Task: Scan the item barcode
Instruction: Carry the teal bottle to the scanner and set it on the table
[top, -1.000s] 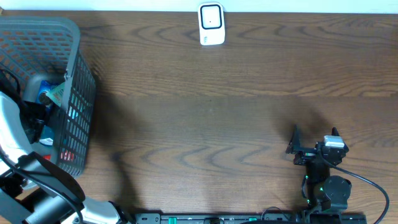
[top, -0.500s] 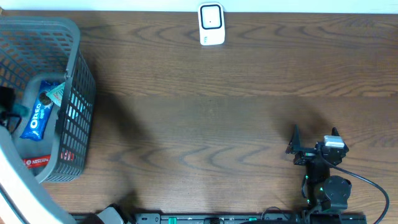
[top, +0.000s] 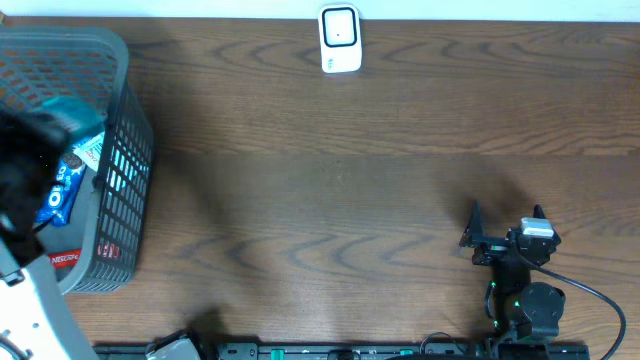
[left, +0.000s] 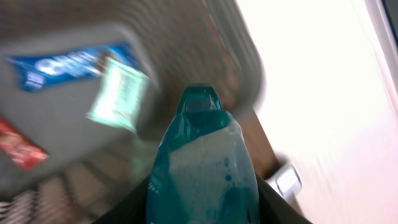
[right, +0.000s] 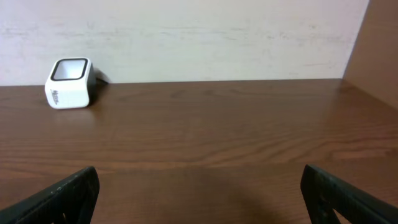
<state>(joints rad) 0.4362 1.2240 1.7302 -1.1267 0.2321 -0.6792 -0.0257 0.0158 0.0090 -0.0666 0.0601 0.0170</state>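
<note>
A teal plastic bottle (left: 202, 155) fills the left wrist view, and my left gripper (left: 202, 211) is shut on it, a dark finger on each side. Seen from overhead, the left gripper (top: 55, 130) is a dark blur over the grey basket (top: 125, 190), with the teal bottle (top: 78, 115) at its tip. No barcode shows on the bottle. The white scanner (top: 340, 40) stands at the table's far edge, and it also shows in the left wrist view as the scanner (left: 287, 180) and in the right wrist view as the scanner (right: 69, 83). My right gripper (top: 507, 218) rests open at the near right, with nothing between its fingers.
Inside the basket lie a blue Oreo packet (top: 58, 190), a pale green packet (left: 118, 93) and a red packet (top: 65, 258). The brown wooden table (top: 350, 180) stretches between the basket and the right arm. A pale wall (right: 199, 37) runs behind the scanner.
The left arm has lifted out of the basket with the teal bottle and now hangs blurred above the basket's left side. The right arm has not moved.
</note>
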